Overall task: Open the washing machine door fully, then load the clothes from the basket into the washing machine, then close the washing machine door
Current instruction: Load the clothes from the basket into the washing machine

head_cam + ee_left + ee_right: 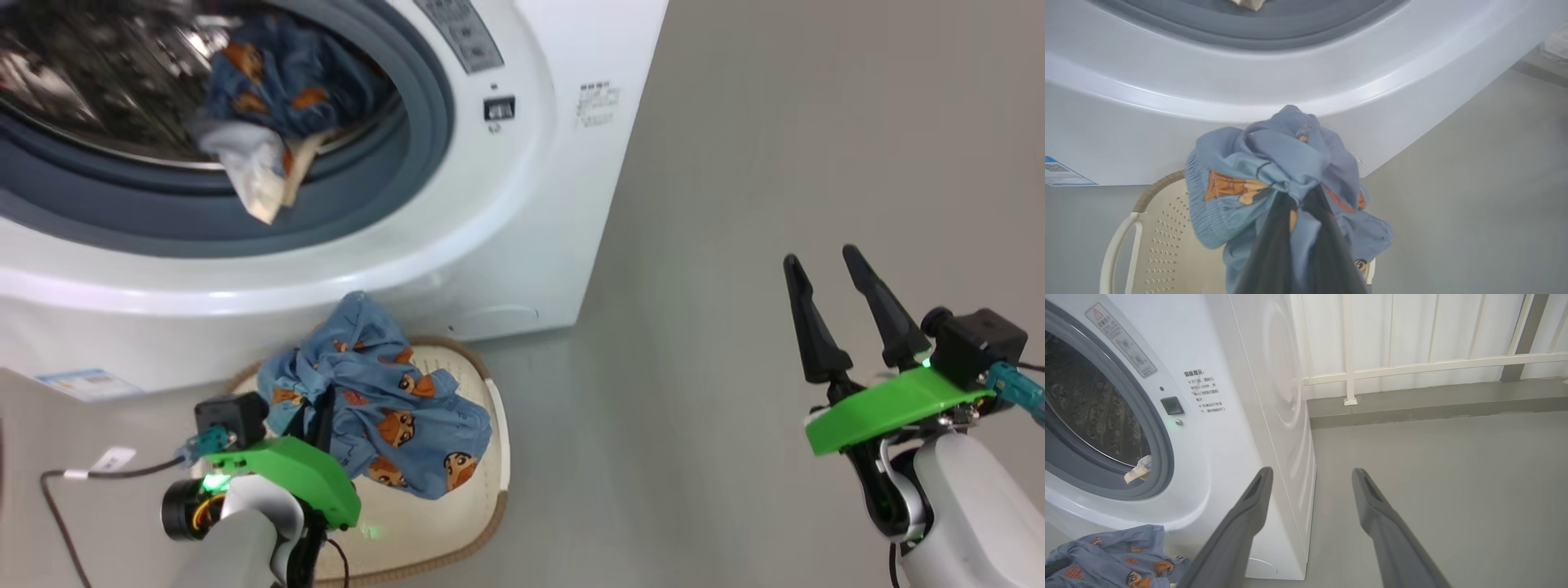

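Pinching a bunched bear-print garment [1274, 163] between jaws pressed nearly together, the left gripper [1295, 204] is holding it over the basket [500, 425], just below the washer [522, 204] opening. The loading step is probably calling for a lift high enough that the trailing cloth is clearing the grey ring [392, 188], then a release deep in the drum [90, 73], where other clothes [277, 90] are lying with a white piece [257, 180] drooping over that ring. The right gripper [820, 261], jaws spread, is hanging well apart over the floor [694, 245].
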Available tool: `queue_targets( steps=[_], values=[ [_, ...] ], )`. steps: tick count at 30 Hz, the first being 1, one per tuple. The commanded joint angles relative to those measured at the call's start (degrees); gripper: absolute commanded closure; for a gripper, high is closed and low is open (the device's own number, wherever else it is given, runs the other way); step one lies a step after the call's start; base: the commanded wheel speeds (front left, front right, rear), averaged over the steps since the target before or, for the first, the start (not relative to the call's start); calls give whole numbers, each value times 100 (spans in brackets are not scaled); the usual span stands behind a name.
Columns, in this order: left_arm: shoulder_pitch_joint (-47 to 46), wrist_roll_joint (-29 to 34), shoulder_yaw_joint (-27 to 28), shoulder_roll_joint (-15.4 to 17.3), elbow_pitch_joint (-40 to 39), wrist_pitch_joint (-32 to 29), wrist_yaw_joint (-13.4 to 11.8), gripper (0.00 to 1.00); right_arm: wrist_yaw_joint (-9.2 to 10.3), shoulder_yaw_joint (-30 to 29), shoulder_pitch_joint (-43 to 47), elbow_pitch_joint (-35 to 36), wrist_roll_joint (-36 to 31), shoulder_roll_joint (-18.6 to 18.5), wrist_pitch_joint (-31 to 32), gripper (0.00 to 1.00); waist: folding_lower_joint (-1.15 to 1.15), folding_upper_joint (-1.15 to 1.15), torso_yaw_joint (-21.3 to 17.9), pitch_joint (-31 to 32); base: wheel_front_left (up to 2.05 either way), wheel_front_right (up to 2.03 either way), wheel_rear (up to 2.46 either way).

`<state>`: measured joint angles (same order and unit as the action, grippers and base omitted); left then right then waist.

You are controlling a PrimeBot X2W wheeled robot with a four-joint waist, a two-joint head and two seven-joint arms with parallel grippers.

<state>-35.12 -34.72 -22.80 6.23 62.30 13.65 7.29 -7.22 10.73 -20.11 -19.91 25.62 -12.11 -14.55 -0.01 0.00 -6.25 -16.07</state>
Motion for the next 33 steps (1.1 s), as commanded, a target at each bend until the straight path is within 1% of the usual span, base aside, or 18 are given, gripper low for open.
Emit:
queue_targets(
  steps=[1,7,11,19,25,26,33],
  values=[
    [135,-133,128,213,-261,88,19,100,-26,94,130,101,91,-84,-45,0,1,0,148,410,0,0,0],
    [463,-212,253,401,-1085,130,19,100,-26,89,367,45,121,-110,-45,0,1,0,192,803,0,0,0],
    [754,-120,427,460,-1781,133,-80,100,-26,79,532,12,140,-151,-45,0,1,0,235,1029,0,0,0],
    [1373,-61,579,547,-3062,127,-415,100,-26,61,743,-1,155,-212,-45,0,1,0,268,1344,0,0,0],
    [1795,-84,600,618,-3887,-24,-683,100,-26,58,833,2,170,-234,-45,0,1,0,271,1466,0,0,0],
    [1887,-75,597,652,-4097,-91,-763,100,-26,60,847,5,170,-236,-45,0,1,0,272,1480,0,0,0],
    [2020,-44,627,761,-4531,-235,-977,100,-26,73,832,32,174,-279,-45,0,1,0,265,1441,0,0,0]
  ],
)
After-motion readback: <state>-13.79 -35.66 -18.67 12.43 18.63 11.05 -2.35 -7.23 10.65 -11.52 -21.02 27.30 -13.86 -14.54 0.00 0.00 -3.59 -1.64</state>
